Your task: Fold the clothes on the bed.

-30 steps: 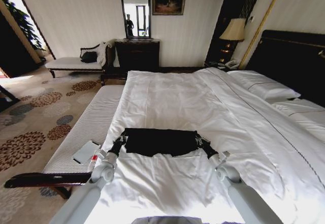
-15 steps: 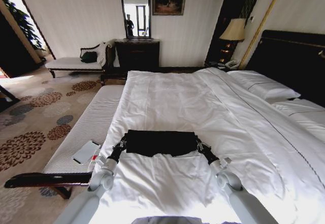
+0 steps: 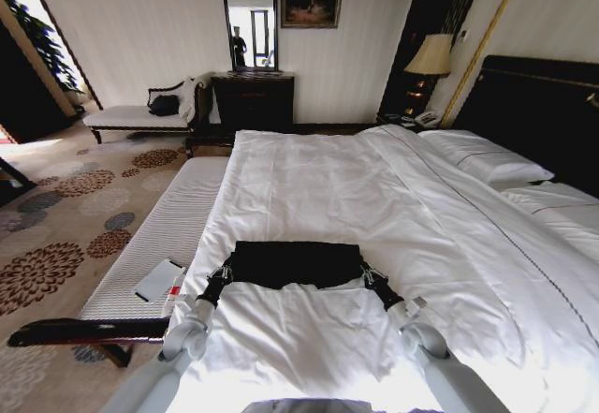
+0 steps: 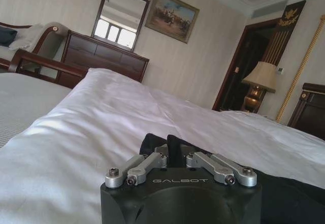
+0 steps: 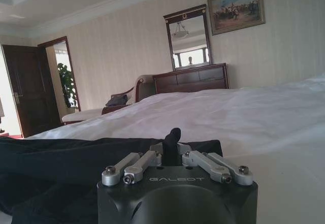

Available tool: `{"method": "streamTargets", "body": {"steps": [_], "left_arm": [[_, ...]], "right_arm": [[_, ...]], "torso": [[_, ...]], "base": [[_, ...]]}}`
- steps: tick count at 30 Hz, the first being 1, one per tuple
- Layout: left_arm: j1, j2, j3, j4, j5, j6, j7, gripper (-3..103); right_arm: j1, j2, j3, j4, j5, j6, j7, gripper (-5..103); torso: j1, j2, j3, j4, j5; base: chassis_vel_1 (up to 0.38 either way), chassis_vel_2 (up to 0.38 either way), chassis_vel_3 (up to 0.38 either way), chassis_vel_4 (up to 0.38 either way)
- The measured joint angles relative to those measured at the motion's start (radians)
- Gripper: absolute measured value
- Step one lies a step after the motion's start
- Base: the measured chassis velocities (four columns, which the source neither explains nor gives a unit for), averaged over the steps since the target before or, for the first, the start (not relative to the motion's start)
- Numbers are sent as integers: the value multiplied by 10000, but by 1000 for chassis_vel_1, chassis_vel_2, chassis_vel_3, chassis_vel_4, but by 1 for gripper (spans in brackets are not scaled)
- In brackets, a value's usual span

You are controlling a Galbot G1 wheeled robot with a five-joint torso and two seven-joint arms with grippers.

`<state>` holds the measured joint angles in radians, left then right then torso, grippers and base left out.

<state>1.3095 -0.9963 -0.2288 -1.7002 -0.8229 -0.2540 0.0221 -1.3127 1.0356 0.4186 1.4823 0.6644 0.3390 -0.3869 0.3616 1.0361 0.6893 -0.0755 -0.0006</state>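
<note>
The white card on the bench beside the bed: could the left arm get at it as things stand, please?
Probably not right away. The left gripper is only starting to open on the black T-shirt on the bed; the card on the bench lies uncovered nearby, but the fingers are occupied.

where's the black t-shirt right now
In the head view the black T-shirt lies on the near half of the bed, between the left gripper and right gripper.

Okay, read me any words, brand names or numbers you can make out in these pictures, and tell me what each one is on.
"GALBOT": on the black body of the left gripper, starting to open on the black T-shirt.
"GALBOT": on the body of the right gripper, starting to open on the same shirt.
The T-shirt shows no lettering as it lies.
The small card on the bench is too small to read.
</note>
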Motion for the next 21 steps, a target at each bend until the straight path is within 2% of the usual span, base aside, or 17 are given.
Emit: {"method": "streamTargets", "body": {"steps": [3, 4, 5, 6, 7, 8, 9, 11, 12, 13, 14, 15, 17, 20, 21], "left_arm": [[177, 98, -65, -122, 178, -4, 71, 23], [239, 123, -99, -150, 216, -6, 99, 28], [402, 174, -232, -199, 317, -25, 162, 33], [504, 201, -339, -244, 357, -38, 188, 39], [504, 201, -339, -244, 357, -38, 188, 39], [588, 221, -418, -294, 368, -46, 211, 44], [701, 246, -531, -372, 368, -51, 236, 44], [1000, 288, -950, -590, 376, -72, 305, 55], [1000, 288, -950, -590, 376, -72, 305, 55], [1130, 297, -1161, -685, 413, -82, 349, 60], [1141, 298, -1180, -694, 419, -84, 354, 60], [1356, 311, -1565, -863, 604, -110, 441, 71], [1414, 316, -1662, -919, 681, -116, 459, 71], [1820, 384, -2144, -1400, 1405, -114, 502, 87], [1820, 384, -2144, -1400, 1405, -114, 502, 87]], "right_arm": [[-178, -27, 25, 113, -66, 41, -35, 24], [-238, -30, 52, 159, -90, 55, -43, 24], [-404, -44, 146, 290, -121, 92, -89, 34], [-538, -63, 224, 381, -124, 114, -129, 40], [-538, -63, 224, 381, -124, 114, -129, 40], [-642, -87, 290, 447, -124, 143, -156, 40], [-746, -117, 375, 517, -112, 172, -190, 45], [-1154, -278, 784, 888, 66, 232, -332, 56], [-1154, -278, 784, 888, 66, 232, -332, 56], [-1320, -355, 972, 1056, 231, 238, -362, 61], [-1337, -364, 993, 1075, 251, 238, -364, 61], [-1610, -600, 1382, 1441, 662, 209, -382, 72], [-1651, -674, 1471, 1534, 776, 183, -382, 72], [-1331, -1321, 1702, 1941, 1473, -304, -296, 89], [-1331, -1321, 1702, 1941, 1473, -304, -296, 89]], "torso": [[0, 0, 0, -1, 0], [0, 0, 0, -1, 1], [0, 0, 0, 1, 0], [0, 0, 0, 1, 0], [0, 0, 0, 1, 0], [0, 0, 0, 0, 1], [0, 0, 0, -1, 1], [0, 0, 0, 0, 2], [0, 0, 0, 0, 2], [0, 0, 0, -1, 1], [-1, 1, 0, -2, 1], [0, 0, 0, -4, 0], [-1, 1, -1, -5, -1], [-1, 1, -1, -1, 0], [-1, 1, -1, -1, 0]], "base": [[0, 0, 0, 0], [0, 0, 0, 0], [0, 0, 0, 0], [0, 0, 0, 0], [0, 0, 0, 0], [0, 0, 0, 0], [0, 0, 0, 0], [0, 0, 0, 0], [0, 0, 0, 0], [0, 0, 0, 0], [0, 0, 0, 0], [0, 0, 0, 0], [0, 0, 0, 0], [0, 0, 0, 0], [0, 0, 0, 0]]}}
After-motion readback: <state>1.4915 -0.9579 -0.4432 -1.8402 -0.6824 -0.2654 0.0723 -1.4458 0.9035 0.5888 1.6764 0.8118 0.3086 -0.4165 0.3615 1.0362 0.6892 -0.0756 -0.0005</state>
